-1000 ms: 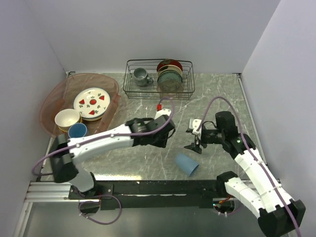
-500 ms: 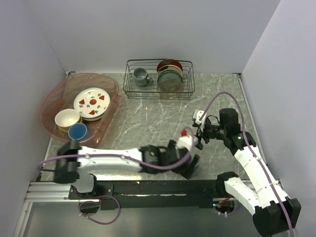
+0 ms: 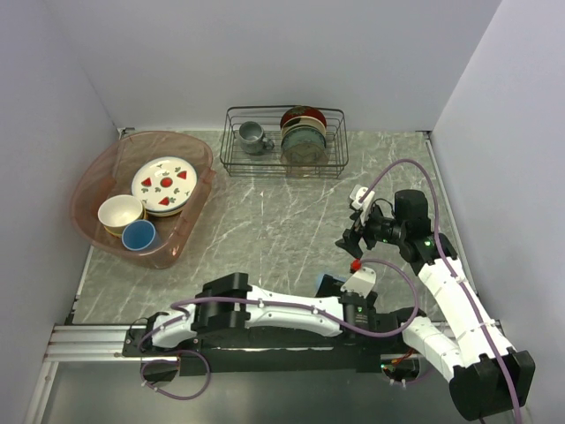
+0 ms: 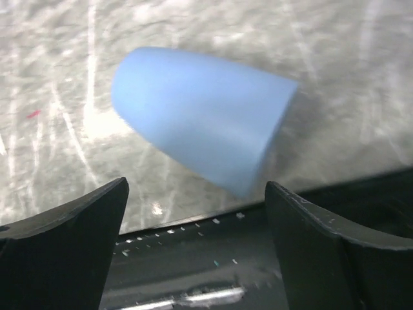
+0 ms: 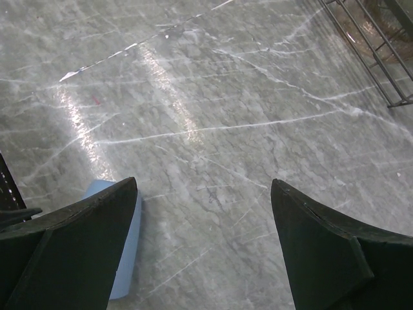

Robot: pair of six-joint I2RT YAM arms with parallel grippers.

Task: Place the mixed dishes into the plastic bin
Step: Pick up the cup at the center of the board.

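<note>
Marble tabletop (image 3: 265, 221), near edge. Left gripper (image 4: 195, 194) spread wide, empty; light-blue cup (image 4: 200, 116) on its side just ahead of fingers. Right gripper (image 5: 203, 187) likewise spread, empty. My read: pick step. Next: lower, straddle cup, close, haul to plastic bin (image 3: 84, 181), well apart.

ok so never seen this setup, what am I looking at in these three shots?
Two robot arms are bolted at the near edge of a marble table. The wide shot looks down from above: left arm, right arm. The other two come from cameras on the wrists, so the dark wedges at the bottom are each arm's own fingers. The left fingers are open, a blue cup lying on its side just ahead, not gripped. The right fingers are open over the table, holding nothing. A pink bin holds a strawberry plate, a cream bowl and a second cup. A wire rack stands at the back.
</note>
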